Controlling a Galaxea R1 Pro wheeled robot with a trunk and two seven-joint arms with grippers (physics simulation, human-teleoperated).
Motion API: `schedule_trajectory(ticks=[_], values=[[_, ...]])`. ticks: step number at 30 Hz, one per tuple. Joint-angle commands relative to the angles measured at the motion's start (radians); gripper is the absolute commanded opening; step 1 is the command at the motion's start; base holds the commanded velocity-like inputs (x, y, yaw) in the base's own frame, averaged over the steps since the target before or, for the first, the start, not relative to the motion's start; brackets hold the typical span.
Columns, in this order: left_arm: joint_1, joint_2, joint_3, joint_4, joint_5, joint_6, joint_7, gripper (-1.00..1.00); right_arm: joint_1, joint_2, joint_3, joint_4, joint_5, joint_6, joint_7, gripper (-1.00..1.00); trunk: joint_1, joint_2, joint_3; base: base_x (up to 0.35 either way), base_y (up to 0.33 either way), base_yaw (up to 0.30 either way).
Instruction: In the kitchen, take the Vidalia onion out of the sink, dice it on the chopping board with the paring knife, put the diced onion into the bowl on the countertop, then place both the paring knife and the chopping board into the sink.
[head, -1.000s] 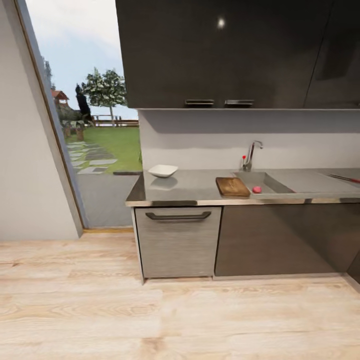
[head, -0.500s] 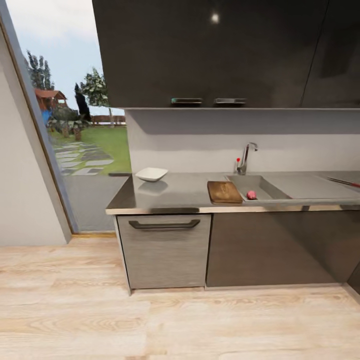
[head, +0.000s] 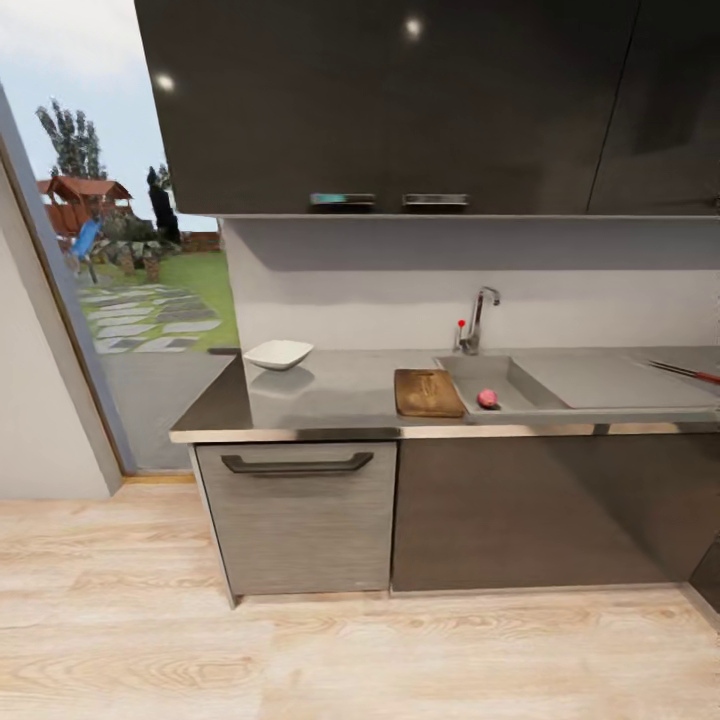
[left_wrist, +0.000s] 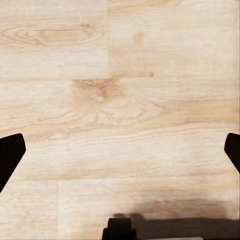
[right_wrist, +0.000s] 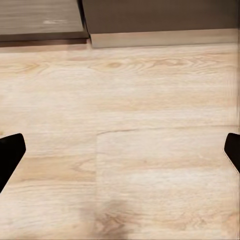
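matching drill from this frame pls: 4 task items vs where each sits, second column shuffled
Items:
1. Vidalia onion
2. chopping board
3. bowl
4. paring knife

Places:
A. on the countertop, nearest the window
B. inside the sink basin
C. on the drainboard, far right
D. on the countertop, just left of the basin

Pairs: 1-B, 2-D, 3-A, 4-C

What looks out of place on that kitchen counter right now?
Only the Vidalia onion, which lies loose in the sink basin. The chopping board lies flat beside the sink, the bowl sits upright, and nothing looks spilled or damaged.
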Motion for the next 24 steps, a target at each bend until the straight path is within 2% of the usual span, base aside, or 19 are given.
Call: schedule_trajectory(ticks=[1,13,19,24], values=[[0.000,0.000,0.000,-0.001,0.000,-0.002,0.000,1.00,0.000,0.000,0.001,0.000,0.000,-0.002,-0.002,1.00,0.000,0.000,-0.001,0.011,-0.249,0.000],[0.000,-0.006,-0.001,-0.003,0.001,-0.002,-0.001,1.00,0.000,0.000,0.001,0.000,0.000,-0.002,-0.002,1.00,0.000,0.000,-0.001,0.002,-0.239,0.000],[0.000,-0.024,-0.002,-0.003,0.003,-0.002,-0.001,1.00,0.000,0.000,0.001,0.000,0.000,-0.002,-0.002,1.00,0.000,0.000,-0.001,0.000,-0.044,0.000],[0.000,-0.034,-0.002,-0.002,0.001,-0.002,-0.001,1.00,0.000,0.000,0.001,0.000,0.000,-0.002,-0.002,1.00,-0.019,0.035,0.015,0.000,-0.002,0.000]])
